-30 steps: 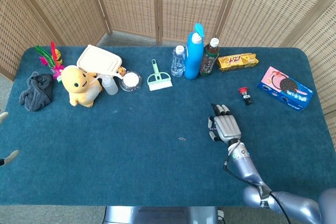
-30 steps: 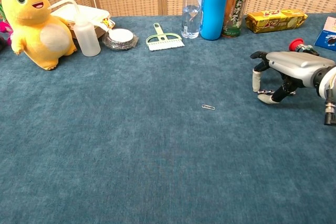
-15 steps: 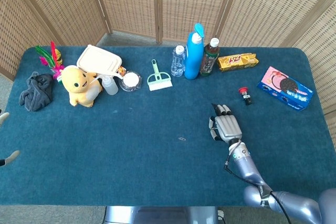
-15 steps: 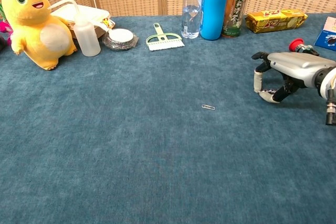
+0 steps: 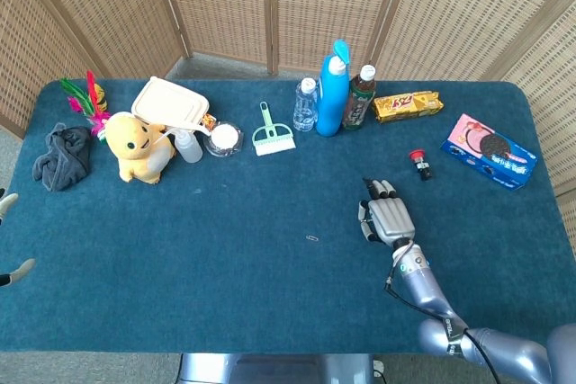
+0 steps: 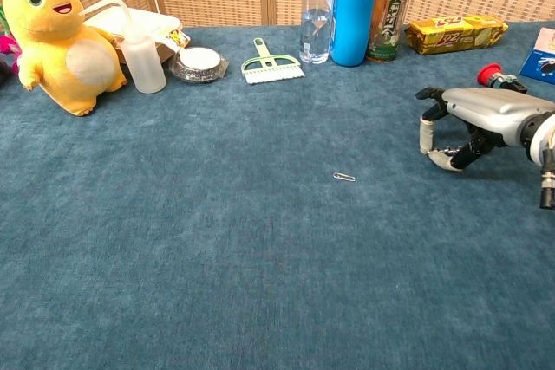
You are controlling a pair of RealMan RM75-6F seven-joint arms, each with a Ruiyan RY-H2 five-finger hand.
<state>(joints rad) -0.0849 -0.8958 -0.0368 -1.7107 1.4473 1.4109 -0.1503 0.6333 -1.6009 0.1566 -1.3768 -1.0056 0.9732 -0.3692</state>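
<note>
The small silver wire paper clip (image 6: 344, 177) is lying on the blue felt table (image 5: 225, 276), left of my right hand (image 6: 468, 123), near but apart. I am low at the felt, palm down, fingers (image 6: 426, 134) curled, spread, holding nothing. Next I need a fine pinch, moving leftward. My left hand (image 5: 11, 269) is barely showing, probably open.
</note>
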